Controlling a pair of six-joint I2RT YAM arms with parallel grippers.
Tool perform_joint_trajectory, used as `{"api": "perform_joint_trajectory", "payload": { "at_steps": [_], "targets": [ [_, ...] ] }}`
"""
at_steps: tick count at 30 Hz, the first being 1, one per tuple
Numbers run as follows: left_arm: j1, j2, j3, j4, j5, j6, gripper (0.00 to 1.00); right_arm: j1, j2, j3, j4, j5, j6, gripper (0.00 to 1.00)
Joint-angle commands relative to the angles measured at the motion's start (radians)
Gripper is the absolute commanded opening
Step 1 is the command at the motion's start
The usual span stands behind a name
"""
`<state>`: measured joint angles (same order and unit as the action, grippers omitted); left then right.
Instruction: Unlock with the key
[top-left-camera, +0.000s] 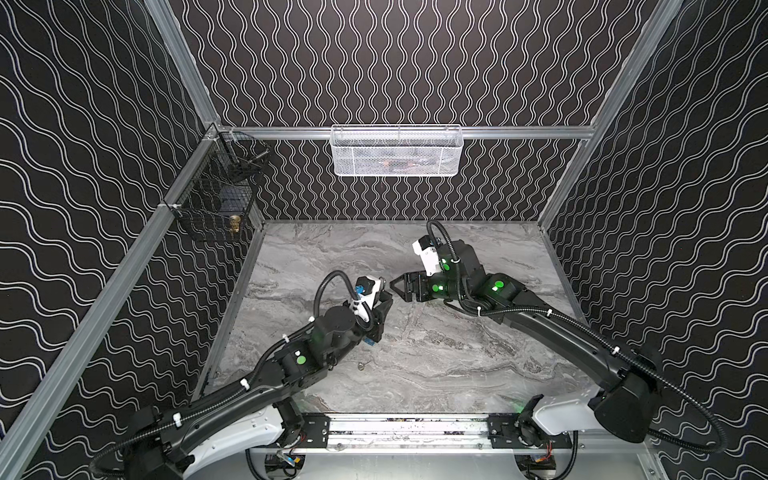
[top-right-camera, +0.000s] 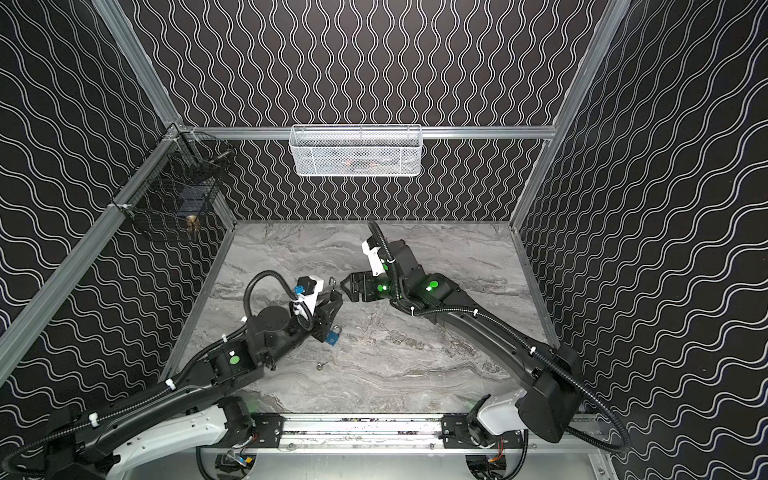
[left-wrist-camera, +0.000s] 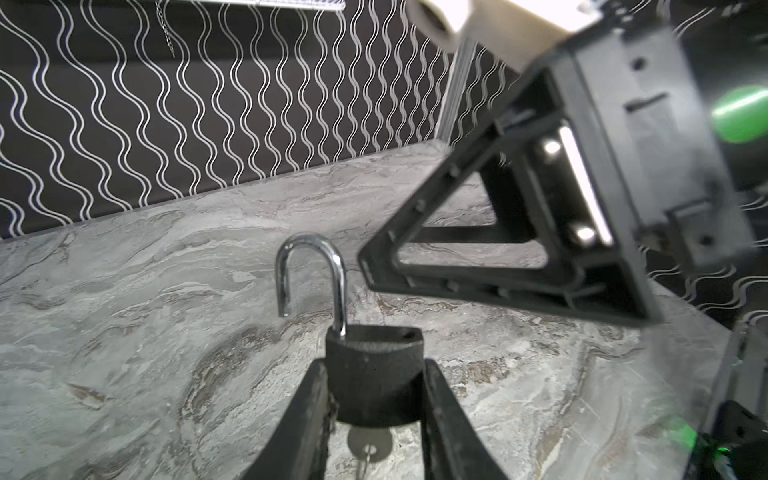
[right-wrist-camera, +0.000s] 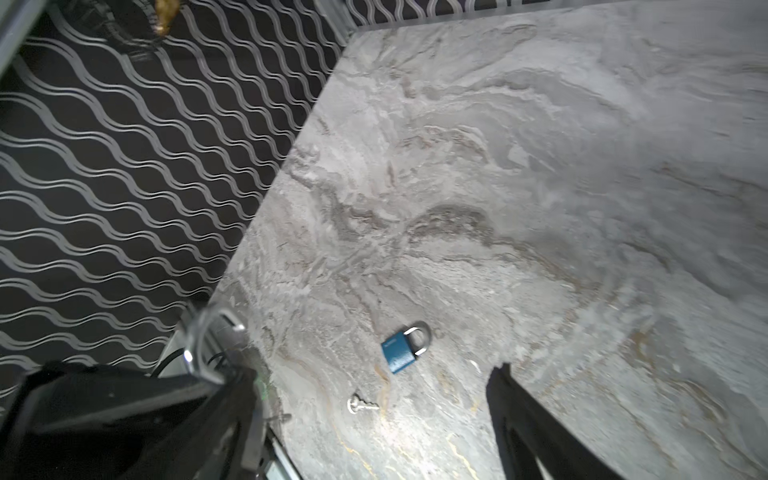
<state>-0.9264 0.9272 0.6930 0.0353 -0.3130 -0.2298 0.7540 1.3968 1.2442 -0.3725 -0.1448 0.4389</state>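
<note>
Your left fingers (left-wrist-camera: 307, 419) are narrowed onto the black padlock (left-wrist-camera: 374, 374), gripping its body above the worktop (top-left-camera: 457, 365), mid-scene. Its shackle (left-wrist-camera: 311, 274) stands open, one leg free. A key head (left-wrist-camera: 370, 446) shows just under the body; can't tell if it's seated in the lock. Your right fingers (left-wrist-camera: 457, 286) are wide and empty, tips just beside the shackle. A blue padlock (right-wrist-camera: 401, 349), shackle closed, lies on the worktop with a loose key (right-wrist-camera: 361, 405) near it.
</note>
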Motion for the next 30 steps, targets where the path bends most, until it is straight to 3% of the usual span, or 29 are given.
{"api": "perform_joint_trajectory", "payload": {
  "at_steps": [1, 9, 15, 24, 30],
  "targets": [
    [0.03, 0.08, 0.075, -0.123, -0.02, 0.008, 0.0, -0.027, -0.04, -0.059, -0.005, 0.05, 0.046, 0.89],
    [0.247, 0.387, 0.244, -0.31, 0.149, -0.137, 0.0, -0.109, -0.179, -0.286, 0.067, 0.069, 0.136, 0.89],
    [0.381, 0.644, 0.37, -0.408, 0.249, -0.236, 0.0, -0.134, -0.217, -0.363, 0.083, 0.05, 0.153, 0.89],
    [0.396, 0.89, 0.524, -0.512, 0.179, -0.273, 0.0, -0.147, -0.231, -0.384, 0.088, 0.038, 0.15, 0.89],
    [0.397, 0.975, 0.586, -0.556, 0.156, -0.278, 0.0, -0.15, -0.221, -0.376, 0.09, 0.028, 0.143, 0.89]
  ]
}}
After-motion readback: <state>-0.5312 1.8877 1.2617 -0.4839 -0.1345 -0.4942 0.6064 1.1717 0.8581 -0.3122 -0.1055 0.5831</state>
